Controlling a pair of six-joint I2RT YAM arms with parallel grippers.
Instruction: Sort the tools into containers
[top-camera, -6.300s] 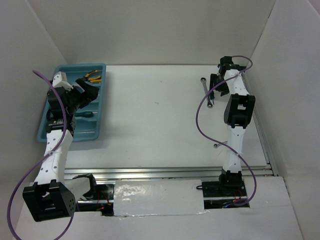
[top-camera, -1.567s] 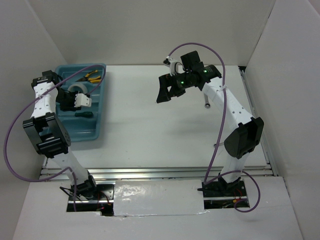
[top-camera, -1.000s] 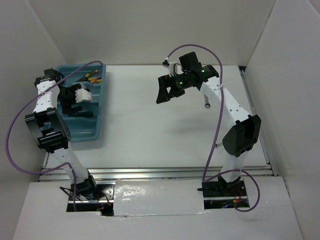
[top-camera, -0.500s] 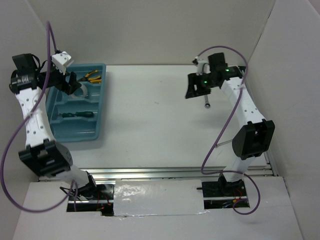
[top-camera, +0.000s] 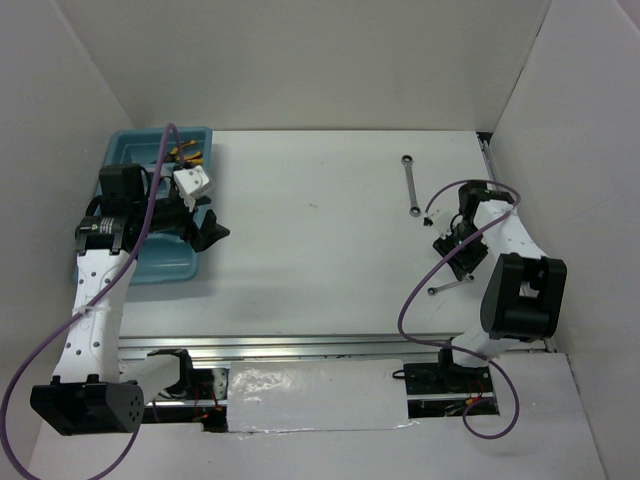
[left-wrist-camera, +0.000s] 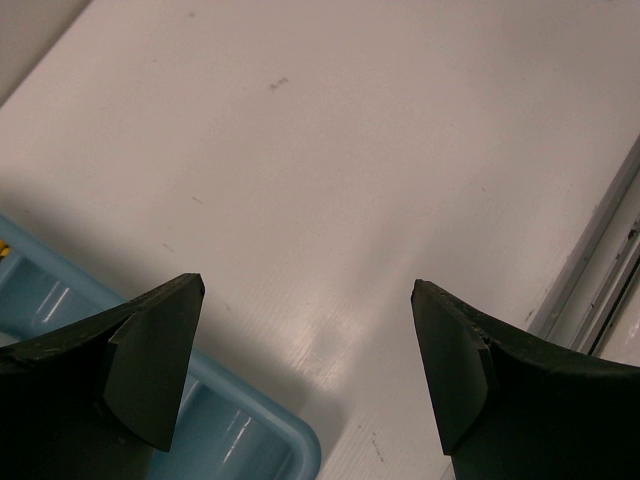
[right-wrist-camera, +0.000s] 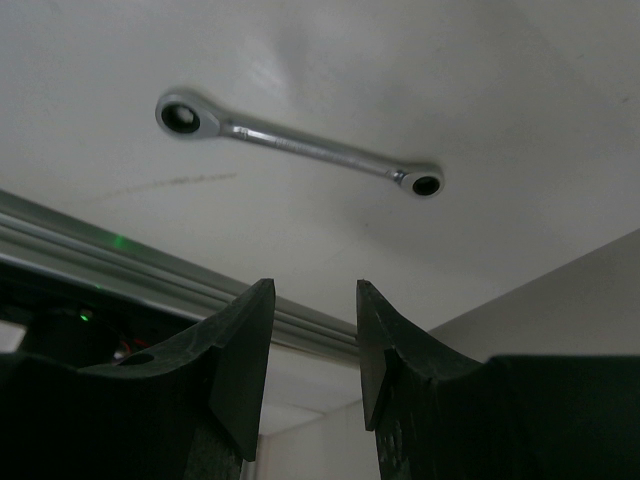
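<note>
Flat white counter (top-camera: 320, 230). Far left, resting on it: light blue rectangular plastic tray (top-camera: 160, 268), divided into long compartments. Right side, lying flat: slim silver metal wrench (top-camera: 410, 185) toward the back; second silver wrench (top-camera: 447, 285) nearer, well apart.

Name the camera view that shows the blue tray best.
Top external: the blue tray shows nearly whole, compartments included, with the left arm over part of it. Left wrist catches only one corner; right wrist shows none of it.
</note>
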